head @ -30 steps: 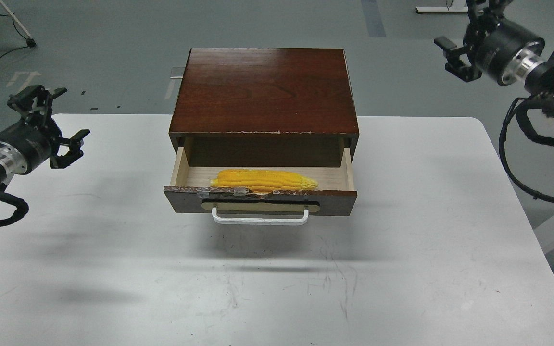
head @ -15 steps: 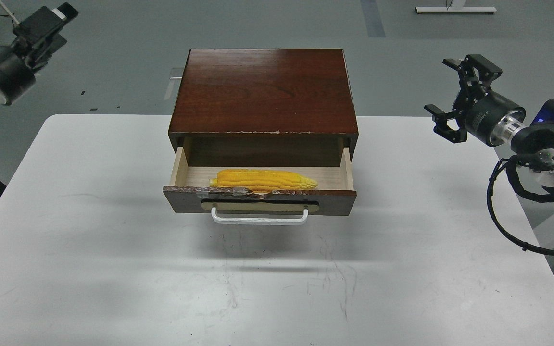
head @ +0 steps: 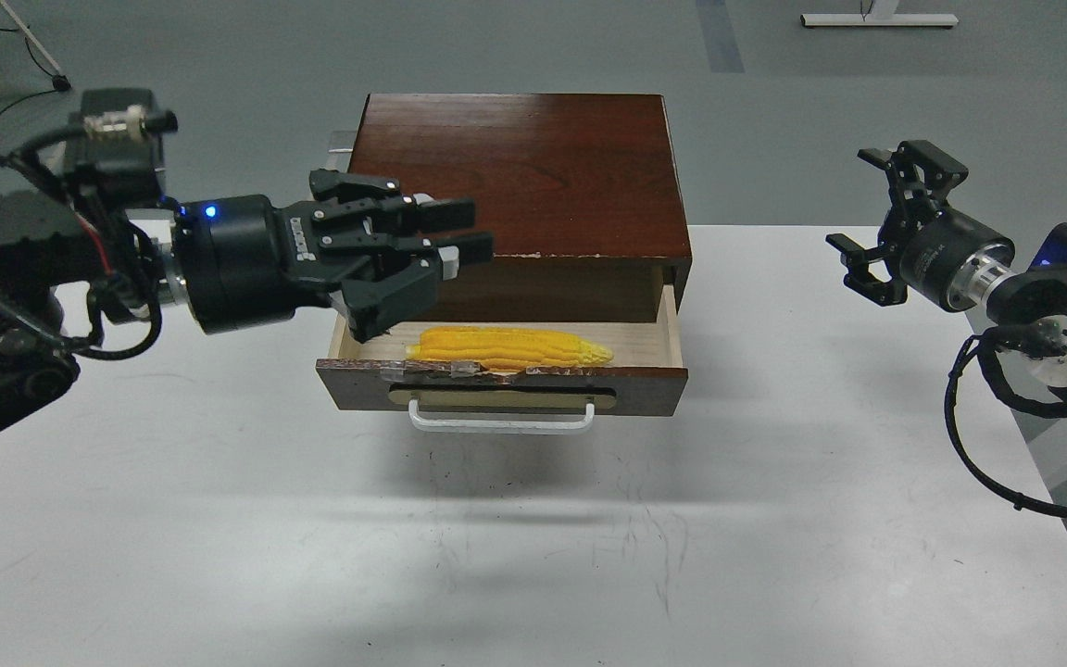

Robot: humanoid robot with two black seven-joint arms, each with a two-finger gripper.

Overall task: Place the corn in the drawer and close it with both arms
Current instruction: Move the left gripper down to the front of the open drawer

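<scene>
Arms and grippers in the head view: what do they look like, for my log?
Both arms are black with silver joint rings and looping black cables. The left gripper has chunky black fingers, a white logo and a blue light on its wrist. The right gripper is a black claw; a blue light glows behind it.

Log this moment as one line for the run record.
corn: in drawer | drawer: open | left tool: above drawer's left side, empty | right tool: open, off to the right, empty
</scene>
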